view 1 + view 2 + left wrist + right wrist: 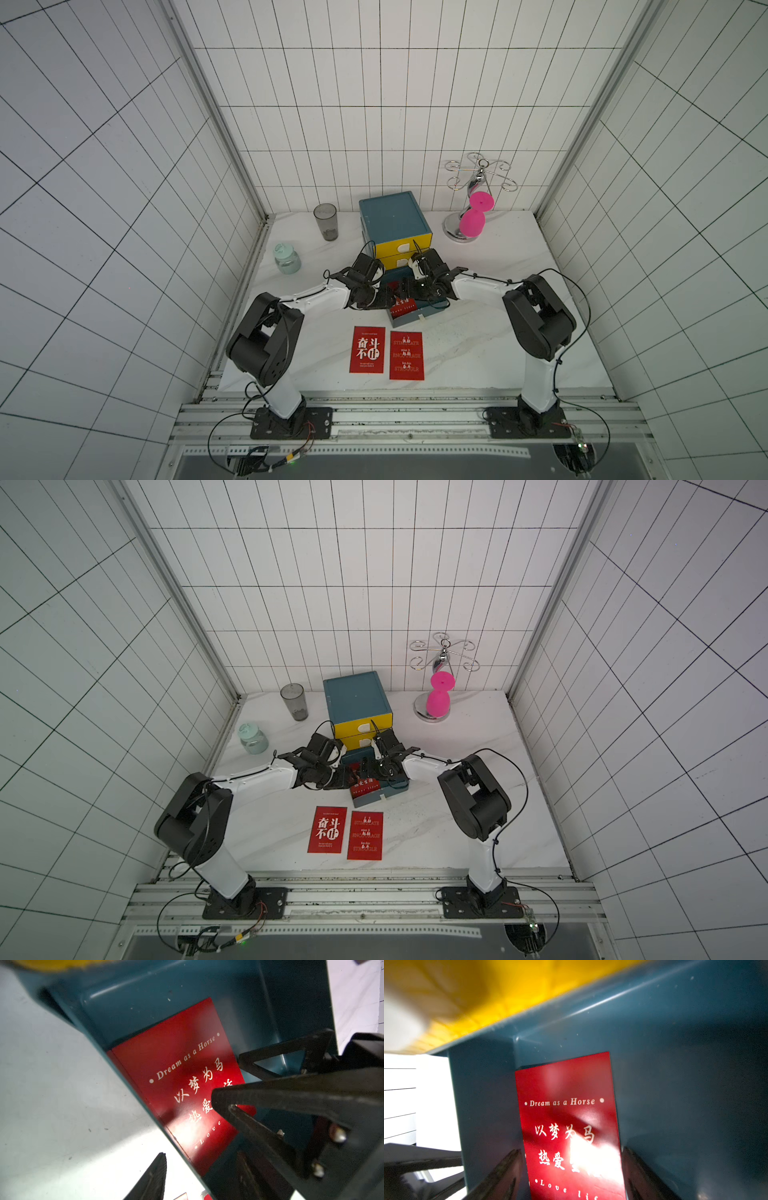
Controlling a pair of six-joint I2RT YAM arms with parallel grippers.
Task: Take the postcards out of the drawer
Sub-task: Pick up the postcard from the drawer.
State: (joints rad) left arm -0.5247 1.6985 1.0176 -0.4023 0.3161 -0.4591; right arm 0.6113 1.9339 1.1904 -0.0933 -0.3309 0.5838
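Observation:
The teal bottom drawer [415, 318] is pulled out of the teal and yellow drawer unit [392, 216]. One red postcard [566, 1088] with white lettering lies inside it, also seen in the left wrist view [176, 1064]. My right gripper [571, 1150] is over this card, open, with a finger beside each long edge. My left gripper [201, 1155] is open and straddles the drawer's side wall, one finger over the table and one inside the drawer. Two more red postcards [367, 349] [406, 355] lie flat side by side on the table in front of the drawer.
At the back left stand a grey tumbler [326, 221] and a mint lidded jar [287, 259]. A chrome cup rack holding a pink cup [476, 216] stands at the back right. Tiled walls close in three sides.

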